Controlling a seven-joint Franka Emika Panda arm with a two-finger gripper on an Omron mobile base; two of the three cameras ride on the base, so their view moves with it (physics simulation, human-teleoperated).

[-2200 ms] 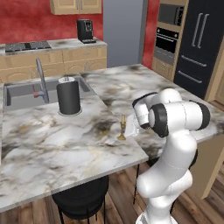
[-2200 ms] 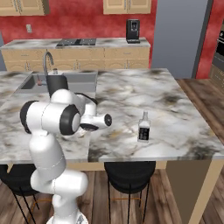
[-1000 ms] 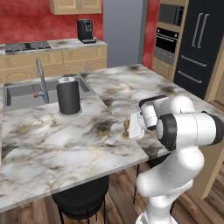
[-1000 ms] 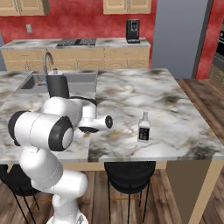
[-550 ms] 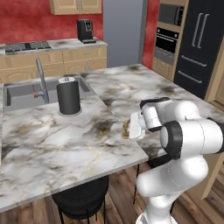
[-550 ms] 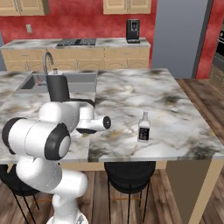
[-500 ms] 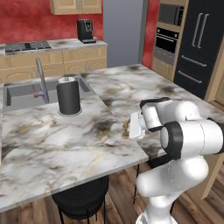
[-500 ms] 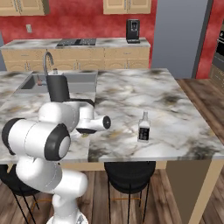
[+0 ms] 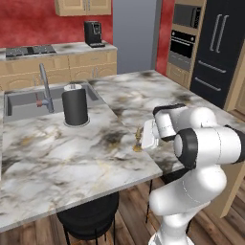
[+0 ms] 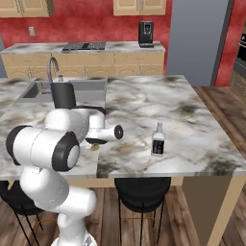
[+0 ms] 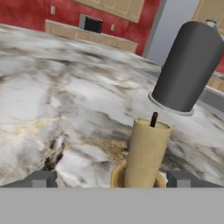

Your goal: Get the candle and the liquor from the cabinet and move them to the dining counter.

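Marble dining counter (image 9: 57, 158) carries the candle (image 9: 138, 140) near its front edge, just beside the robot's hand, in the left base view. From the right base view, the liquor (image 10: 158, 139) stands upright further along the counter. Looking along the hand, the gripper (image 11: 109, 178) is spread wide with the candle between its fingertips, a dark canister (image 11: 188, 65) behind.

Dark canister (image 11: 188, 65) close behind candle (image 11: 146, 151)

Candle (image 11: 146, 151) and liquor (image 10: 158, 140) on dining counter (image 10: 192, 120)

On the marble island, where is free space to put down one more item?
Bare marble lies between the candle and the liquor, and behind the liquor to the island's far edge. It is crowded near the sink and dark canister.
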